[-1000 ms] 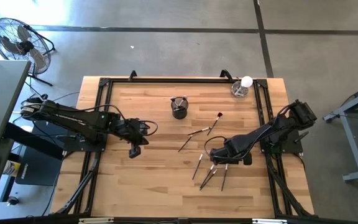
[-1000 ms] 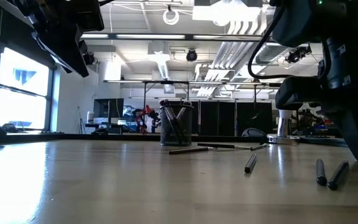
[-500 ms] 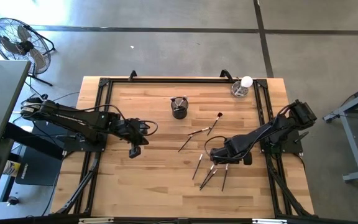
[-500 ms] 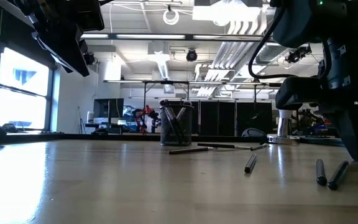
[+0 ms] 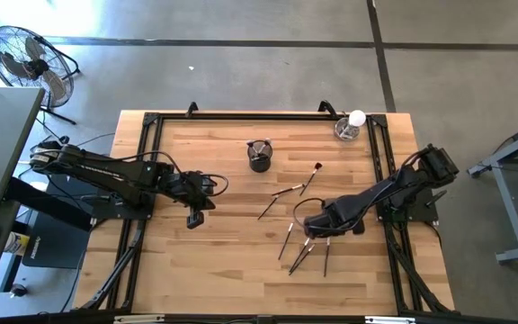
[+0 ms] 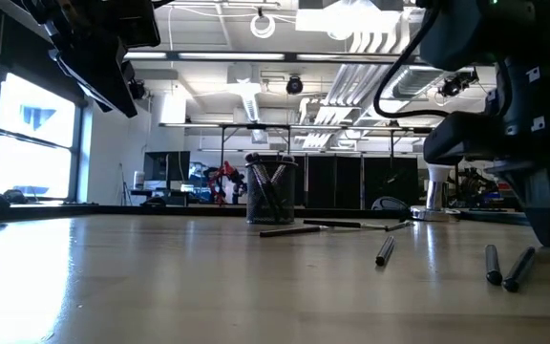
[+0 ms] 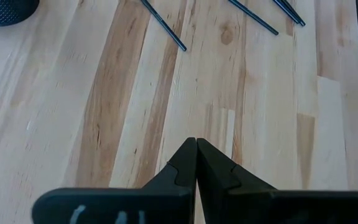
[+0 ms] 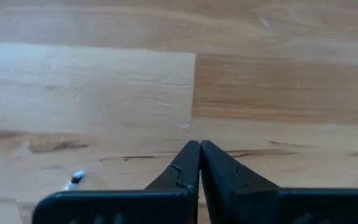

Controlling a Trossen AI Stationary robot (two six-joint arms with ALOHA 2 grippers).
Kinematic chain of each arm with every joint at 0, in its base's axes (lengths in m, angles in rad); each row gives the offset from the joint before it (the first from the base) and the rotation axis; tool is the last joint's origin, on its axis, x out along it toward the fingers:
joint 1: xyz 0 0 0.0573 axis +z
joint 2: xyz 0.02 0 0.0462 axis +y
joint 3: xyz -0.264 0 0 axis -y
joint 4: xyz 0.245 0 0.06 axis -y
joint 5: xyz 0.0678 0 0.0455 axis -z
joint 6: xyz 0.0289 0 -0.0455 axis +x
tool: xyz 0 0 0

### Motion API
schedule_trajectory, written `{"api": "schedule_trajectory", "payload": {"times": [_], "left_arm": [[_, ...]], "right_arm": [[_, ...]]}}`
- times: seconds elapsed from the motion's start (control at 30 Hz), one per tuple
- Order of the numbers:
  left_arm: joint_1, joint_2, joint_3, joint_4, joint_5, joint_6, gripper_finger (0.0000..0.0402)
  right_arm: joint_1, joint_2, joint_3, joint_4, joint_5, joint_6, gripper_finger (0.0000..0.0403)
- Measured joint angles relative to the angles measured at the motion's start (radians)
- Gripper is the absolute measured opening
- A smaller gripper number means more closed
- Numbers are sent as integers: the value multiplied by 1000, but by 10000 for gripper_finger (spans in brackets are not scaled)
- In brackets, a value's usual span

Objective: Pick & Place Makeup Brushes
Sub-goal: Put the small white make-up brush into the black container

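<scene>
Several makeup brushes lie flat on the wooden table: two (image 5: 288, 191) (image 5: 311, 177) near the middle, one (image 5: 268, 207) just left of them, and four (image 5: 286, 240) (image 5: 302, 256) (image 5: 325, 256) nearer the front. More brushes stand in the black cup (image 5: 259, 155). My right gripper (image 5: 317, 229) points down over the front group, shut, with nothing between its fingers (image 8: 199, 144). A brush's silver end (image 8: 74, 180) shows beside it. My left gripper (image 5: 194, 219) hangs shut above bare table at the left (image 7: 196, 142).
A clear glass with a white ball (image 5: 349, 126) stands at the table's far right corner. Black frame rails (image 5: 147, 162) run along the table's left, right and far edges. In the low view the brushes (image 6: 492, 264) lie in front of the right gripper (image 6: 547, 234).
My right gripper has rolled a little about its downward-pointing line while staying in the same spot above the front brushes. The brush at my right gripper has turned a little; the other brushes and my left arm have kept still.
</scene>
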Motion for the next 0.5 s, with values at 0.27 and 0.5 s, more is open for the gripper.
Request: {"api": "schedule_trajectory", "payload": {"times": [0.27,0.5], "left_arm": [[0,0,0,5,-9,2,0],[53,0,0,73,-34,-22,0]], "right_arm": [[14,-135,56,-29,369,-175,1],[16,-348,95,137,933,-743,1]]}}
